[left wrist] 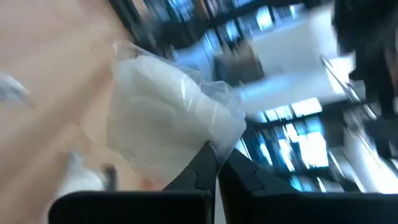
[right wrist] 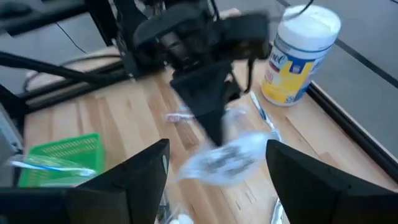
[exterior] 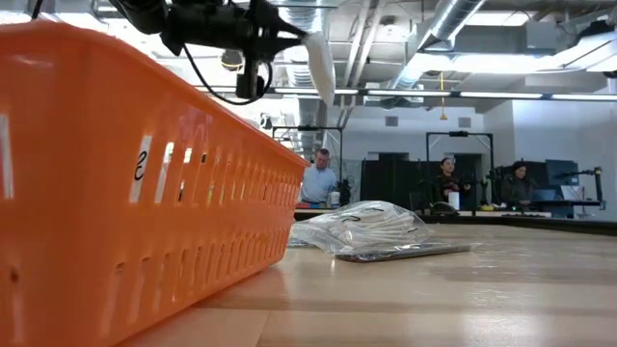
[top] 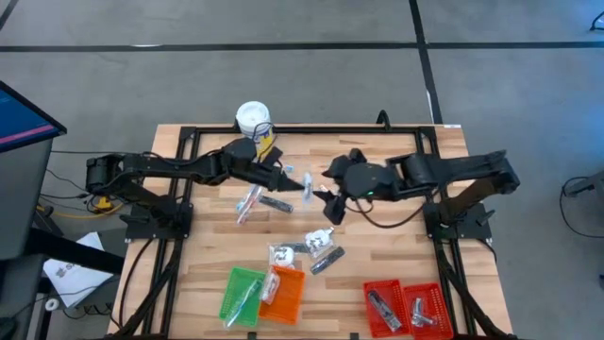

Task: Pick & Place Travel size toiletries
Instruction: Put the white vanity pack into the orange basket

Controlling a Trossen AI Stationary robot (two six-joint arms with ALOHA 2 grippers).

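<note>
My left gripper hangs over the table's middle, shut on a white crinkly packet in clear wrap; the packet fills the middle of the left wrist view. My right gripper is open just right of it. In the right wrist view its two fingers stand wide on either side of the blurred packet without touching. Other toiletries lie flat on the wood: a pink-tinted stick, a dark tube and packets. In the low view a clear-wrapped packet rests beside a dark tube. My left gripper pinches the packet's crinkled clear edge between its two fingertips. The fingers come from the table's left side, slanting down. The packet is lifted clear of the table and sticks out beyond the fingertips.
A white-lidded tub with a yellow label stands at the far edge behind the left arm. The green tray and orange tray sit at the near edge, two red trays near right. People sit in the room beyond.
</note>
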